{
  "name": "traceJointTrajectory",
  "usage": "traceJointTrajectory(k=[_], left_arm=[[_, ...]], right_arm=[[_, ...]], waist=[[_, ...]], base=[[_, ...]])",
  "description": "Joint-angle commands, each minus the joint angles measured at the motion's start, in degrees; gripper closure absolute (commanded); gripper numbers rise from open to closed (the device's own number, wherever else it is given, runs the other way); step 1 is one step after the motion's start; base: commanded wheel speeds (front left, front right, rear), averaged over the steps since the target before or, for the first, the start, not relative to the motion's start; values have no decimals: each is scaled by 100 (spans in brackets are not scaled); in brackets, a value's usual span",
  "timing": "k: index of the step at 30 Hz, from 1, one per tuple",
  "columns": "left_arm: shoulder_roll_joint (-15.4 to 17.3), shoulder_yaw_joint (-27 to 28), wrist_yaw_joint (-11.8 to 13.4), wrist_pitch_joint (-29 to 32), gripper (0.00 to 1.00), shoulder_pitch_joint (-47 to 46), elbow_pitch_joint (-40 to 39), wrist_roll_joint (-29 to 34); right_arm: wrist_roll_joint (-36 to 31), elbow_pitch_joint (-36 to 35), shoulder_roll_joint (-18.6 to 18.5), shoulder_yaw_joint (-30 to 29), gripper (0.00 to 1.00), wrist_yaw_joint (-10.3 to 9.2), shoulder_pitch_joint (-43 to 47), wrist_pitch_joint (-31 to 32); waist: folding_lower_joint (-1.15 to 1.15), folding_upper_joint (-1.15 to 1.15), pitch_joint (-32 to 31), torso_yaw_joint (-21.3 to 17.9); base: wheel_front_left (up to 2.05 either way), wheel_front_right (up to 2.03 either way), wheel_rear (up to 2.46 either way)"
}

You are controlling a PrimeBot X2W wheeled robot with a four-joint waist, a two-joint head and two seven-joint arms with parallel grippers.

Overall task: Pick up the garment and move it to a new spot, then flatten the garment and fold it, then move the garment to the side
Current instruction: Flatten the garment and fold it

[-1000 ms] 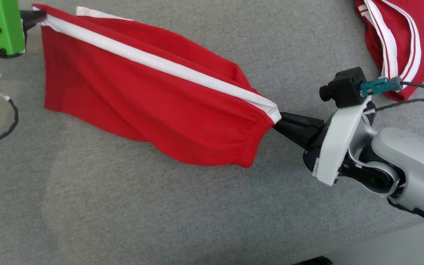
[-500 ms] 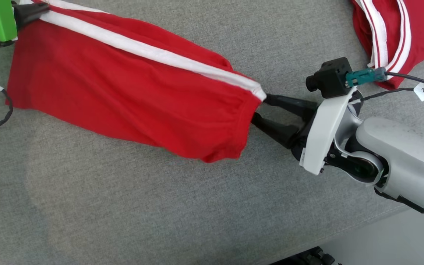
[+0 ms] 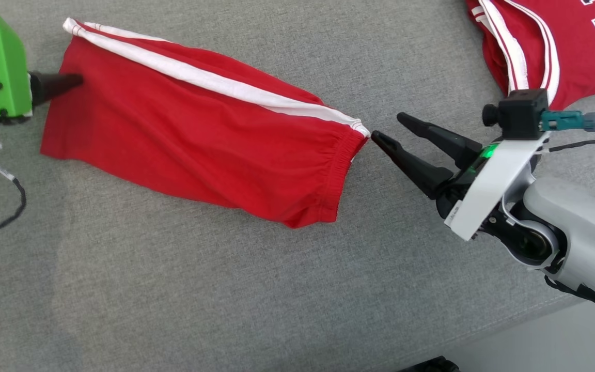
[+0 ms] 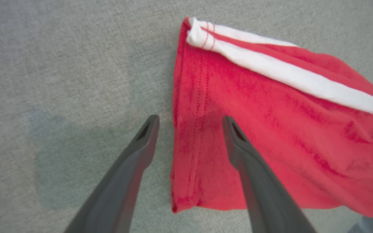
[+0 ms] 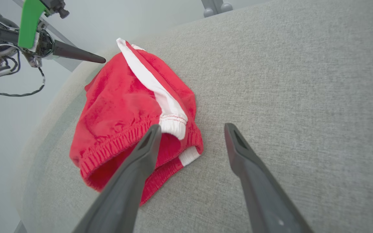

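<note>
Red shorts (image 3: 199, 139) are laid down, the left gripper (image 4: 189, 120) and right gripper (image 3: 388, 126) at their ends spread empty; flattening is judged next, creases to be smoothed

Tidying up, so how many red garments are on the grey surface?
2. The red shorts with a white stripe lie across the grey fabric surface; a red jersey with white trim sits far right, cut off by the frame. Others may be hidden.

bare grey cushion (image 3: 173, 289) near side of the shorts (image 3: 199, 134), second red garment (image 3: 550, 46) far right
</note>
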Motion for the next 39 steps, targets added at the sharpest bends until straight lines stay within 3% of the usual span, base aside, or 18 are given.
traceJointTrajectory(k=[1,4,12,13,14,16,21,29,39], left_arm=[[37,7,-25,33,0,169,-44,-84],[182,-132,-42,-12,0,273,-127,87],[-49,41,-86,500,0,656,-527,-835],[-17,46,-87,531,6,658,-596,-862],[20,36,-88,536,51,655,-650,-827],[69,-2,-25,580,100,661,-701,-754],[157,-76,74,492,100,736,-684,-590],[12,-190,44,259,100,1262,-653,-657],[18,-387,514,527,100,2240,-1270,-1035]], right_arm=[[67,-61,-24,-101,0,1,114,-90],[99,-128,-78,-277,0,1,272,-169],[-13,-229,-106,-916,0,1,830,-207],[-42,-235,-98,-996,0,1,920,-207],[-77,-239,-77,-1069,0,1,990,-208],[-133,-251,-42,-1171,0,1,1099,-209],[-219,-202,-20,-1277,0,1,1334,-210],[-121,-111,-122,-1204,0,1,1623,-210],[80,128,-106,-944,0,1,1887,-206]], waist=[[0,0,36,-40],[0,0,120,-103],[0,0,159,-228],[0,0,148,-232],[0,0,132,-237],[0,0,112,-237],[0,0,-50,-126],[0,0,-808,315],[0,0,-1686,774]], base=[[0,0,0],[0,0,0],[0,0,0],[0,0,0],[0,0,0],[0,0,0],[0,0,0],[0,0,0],[0,0,0]])
